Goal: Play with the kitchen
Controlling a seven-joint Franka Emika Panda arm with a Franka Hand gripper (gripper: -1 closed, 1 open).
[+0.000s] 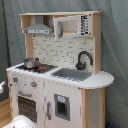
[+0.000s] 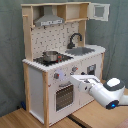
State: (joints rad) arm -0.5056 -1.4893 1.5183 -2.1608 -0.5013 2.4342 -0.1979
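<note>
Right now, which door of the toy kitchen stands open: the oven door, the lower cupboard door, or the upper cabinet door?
The upper cabinet door at the top of the kitchen is swung open in the second exterior view. The oven door looks closed flat against the front.

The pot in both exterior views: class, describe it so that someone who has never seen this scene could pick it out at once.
Find the kitchen, a white and light-wood toy set with a hood on top. On its counter, go to the dark stovetop, on the opposite side from the grey sink and black faucet. The pot stands there, small, round and shiny metal, the only loose item on the counter.
</note>
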